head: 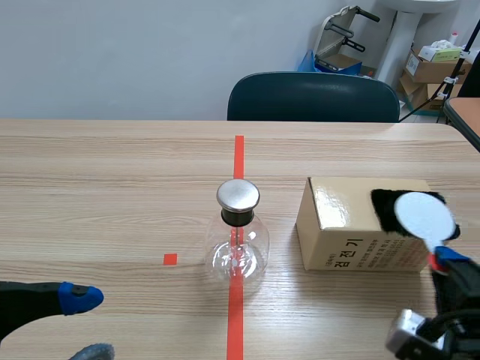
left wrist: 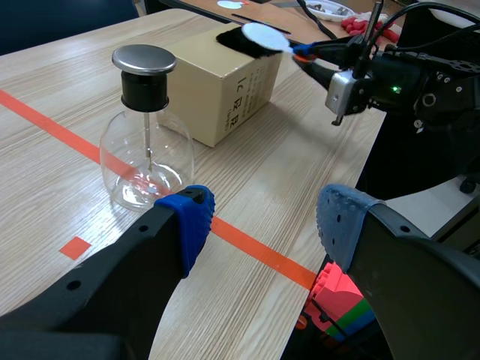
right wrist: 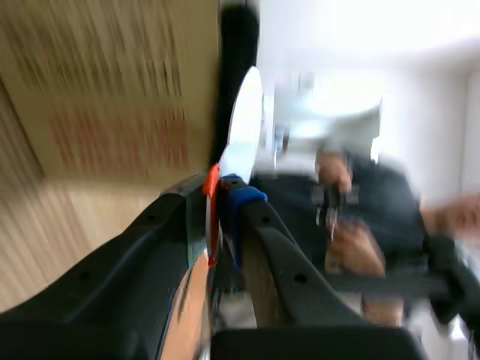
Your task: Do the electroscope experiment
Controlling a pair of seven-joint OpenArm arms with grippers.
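The electroscope (head: 238, 232), a clear glass flask with a round metal cap, stands on the red tape line at mid-table. To its right is a cardboard box (head: 352, 229) with a black cloth (head: 386, 208) on top. My right gripper (head: 444, 259) is shut on the red handle of a white disc paddle (head: 425, 215); the disc lies against the cloth. In the right wrist view the paddle (right wrist: 241, 124) sticks out ahead of the closed gripper (right wrist: 223, 196). My left gripper (left wrist: 262, 225) is open and holds nothing. It is raised, near the flask (left wrist: 146, 150), at the table's front left (head: 86, 322).
A dark chair (head: 311, 97) stands at the table's far side. Cardboard boxes (head: 431, 64) and a folded cart are stacked in the back right corner. Coloured blocks (left wrist: 337, 300) lie below the table's edge in the left wrist view.
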